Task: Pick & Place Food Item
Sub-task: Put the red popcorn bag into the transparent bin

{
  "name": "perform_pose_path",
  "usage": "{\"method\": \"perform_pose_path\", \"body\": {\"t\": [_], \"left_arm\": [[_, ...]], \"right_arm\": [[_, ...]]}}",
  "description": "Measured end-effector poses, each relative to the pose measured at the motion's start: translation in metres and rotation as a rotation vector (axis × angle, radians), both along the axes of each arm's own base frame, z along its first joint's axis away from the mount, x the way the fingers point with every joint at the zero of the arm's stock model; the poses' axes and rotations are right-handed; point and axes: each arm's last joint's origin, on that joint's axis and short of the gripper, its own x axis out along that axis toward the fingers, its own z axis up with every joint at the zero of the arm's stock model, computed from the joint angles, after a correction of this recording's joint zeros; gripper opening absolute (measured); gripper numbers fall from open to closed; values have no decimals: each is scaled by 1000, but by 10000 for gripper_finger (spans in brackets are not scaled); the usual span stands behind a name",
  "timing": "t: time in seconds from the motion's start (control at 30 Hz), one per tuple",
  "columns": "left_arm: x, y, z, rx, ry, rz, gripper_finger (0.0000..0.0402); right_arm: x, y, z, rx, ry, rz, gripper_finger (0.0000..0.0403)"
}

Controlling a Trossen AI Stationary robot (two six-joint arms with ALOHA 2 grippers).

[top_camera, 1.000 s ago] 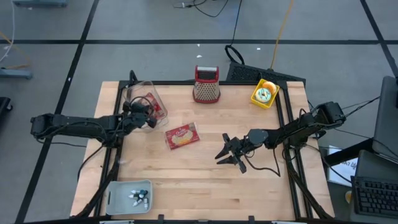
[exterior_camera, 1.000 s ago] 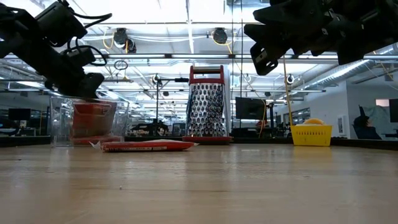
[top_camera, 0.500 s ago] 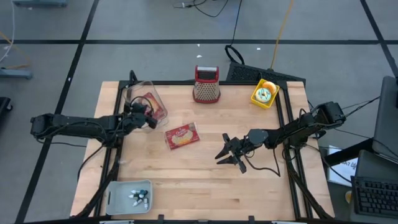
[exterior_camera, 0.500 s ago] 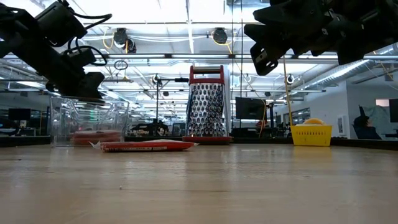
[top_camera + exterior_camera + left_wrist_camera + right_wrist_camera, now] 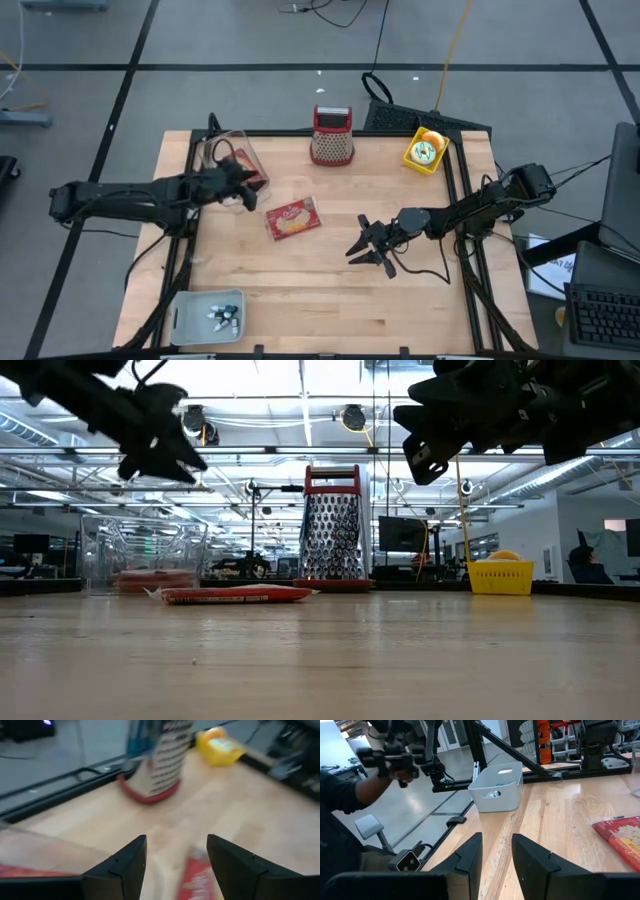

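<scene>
Two arms over the table, and we note them from the near edge outward; nearest, at the front-left corner, a white bin [image 5: 208, 314] holding small items; mid-table on the right, the right gripper [image 5: 372, 246] hangs above the bare wood, fingers spread a little with nothing between them; left of it, a red food packet [image 5: 293, 219] lies flat on the table [image 5: 320, 300]; beyond that, the left gripper [image 5: 243, 187] is raised in the air beside the clear container [image 5: 232, 160], fingers apart and empty; a second red packet [image 5: 248, 170] lies inside that container; farthest back we see the box grater [image 5: 332, 135] upright and a yellow bin [image 5: 424, 150] at the right rear.
</scene>
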Motion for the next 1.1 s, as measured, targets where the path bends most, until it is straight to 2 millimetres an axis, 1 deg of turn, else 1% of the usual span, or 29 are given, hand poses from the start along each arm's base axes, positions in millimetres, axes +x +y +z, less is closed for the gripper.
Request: {"method": "perform_pose_path", "body": {"t": [0.07, 0.23, 0.43, 0.67, 0.9, 0.97, 1.1], "left_arm": [[3, -2, 8, -41, -62, -28, 205], [9, -8, 18, -120, -220, -138, 204], [19, -20, 16, -170, -237, -212, 199], [38, -33, -1, -226, -173, -260, 205], [61, -46, -27, -281, -96, -281, 209], [67, -48, -32, -289, -98, -283, 209], [77, -51, -38, -285, -114, -297, 209]], "right_arm": [[0, 0, 0, 0, 0, 0, 94], [0, 0, 0, 0, 0, 0, 95], [0, 0, 0, 1, 0, 0, 94], [0, 0, 0, 2, -1, -1, 96], [0, 0, 0, 1, -1, -4, 95], [0, -1, -1, -12, 3, -51, 95], [1, -1, -10, -119, 49, -243, 94]]}}
